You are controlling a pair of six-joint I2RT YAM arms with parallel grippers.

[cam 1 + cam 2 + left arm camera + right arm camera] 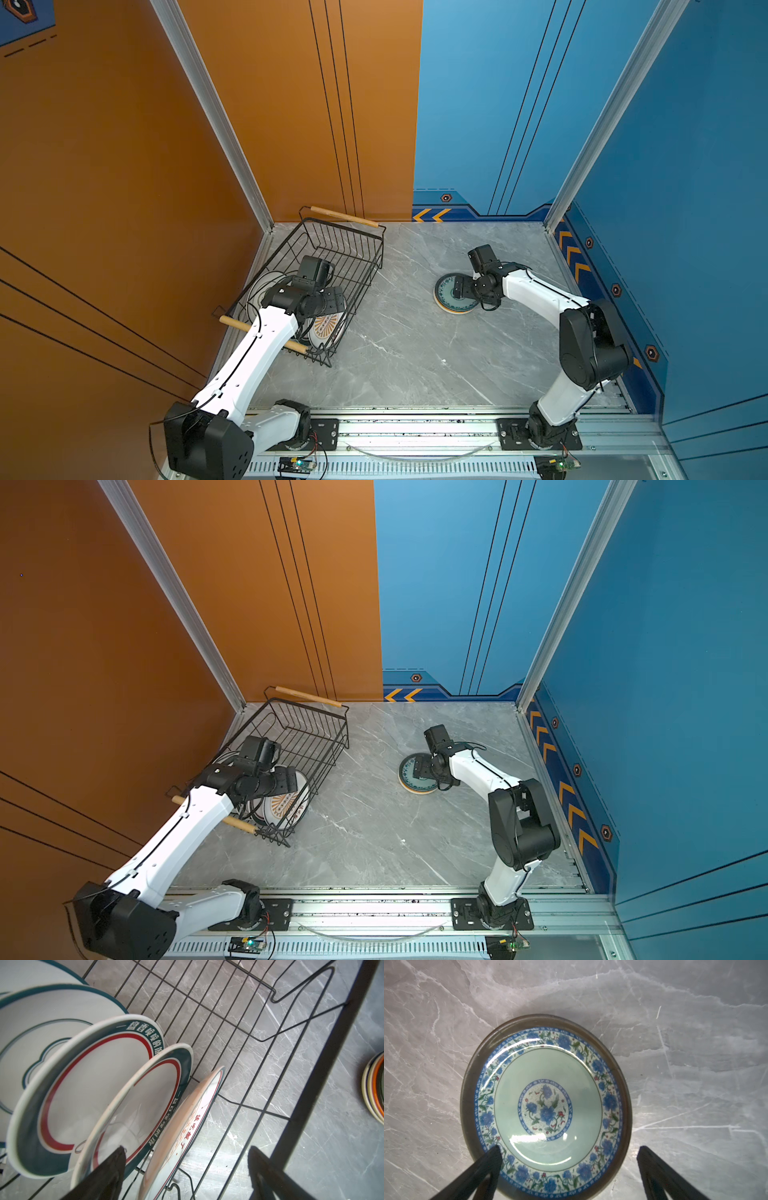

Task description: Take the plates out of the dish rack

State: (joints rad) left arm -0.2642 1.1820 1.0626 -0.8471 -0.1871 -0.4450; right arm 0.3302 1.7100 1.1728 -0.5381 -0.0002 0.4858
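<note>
The dish rack, a black wire basket, stands at the left of the table. Several white plates with dark rims lean on edge inside it. My left gripper reaches down into the rack. It is open, and its fingers straddle the outermost plate, which has an orange pattern. Right of the middle, a stack of small plates lies on the table with a teal-patterned plate on top. My right gripper hangs open just above it, holding nothing.
The rack has a wooden handle at its far end and another at its near end, under my left arm. The rack sits in the corner by the orange wall. A metal rail runs along the table's front edge.
</note>
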